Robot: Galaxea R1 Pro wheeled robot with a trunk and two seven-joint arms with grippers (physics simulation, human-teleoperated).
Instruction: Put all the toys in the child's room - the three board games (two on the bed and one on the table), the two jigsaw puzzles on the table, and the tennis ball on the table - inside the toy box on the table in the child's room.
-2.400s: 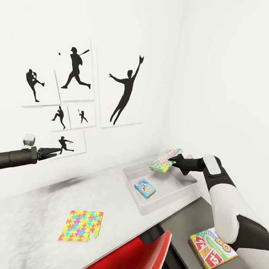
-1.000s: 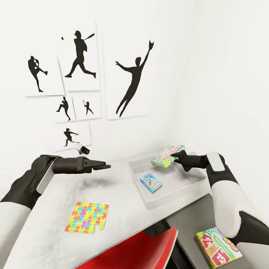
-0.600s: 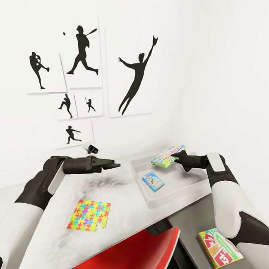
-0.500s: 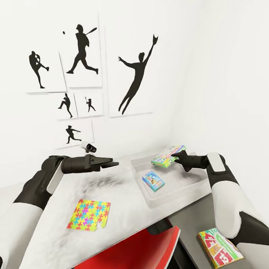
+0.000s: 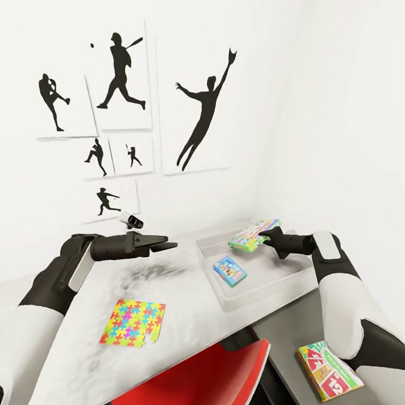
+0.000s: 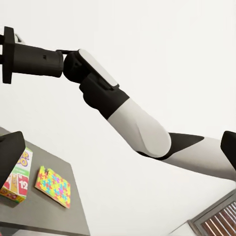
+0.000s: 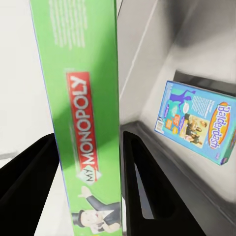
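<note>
The right gripper (image 5: pixel 265 240) pinches the green My Monopoly box (image 5: pixel 252 234) by its edge, holding it tilted above the toy box (image 5: pixel 268 291) so it can drop beside the blue Balderdash game (image 5: pixel 231 272) lying inside. The left gripper (image 5: pixel 170 245) hovers near the toy box; whether it is spread, I cannot tell.

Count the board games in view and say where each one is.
3: the blue game lies in the toy box, the green game is in the right gripper above it, the yellow-green game lies on the side unit.
</note>
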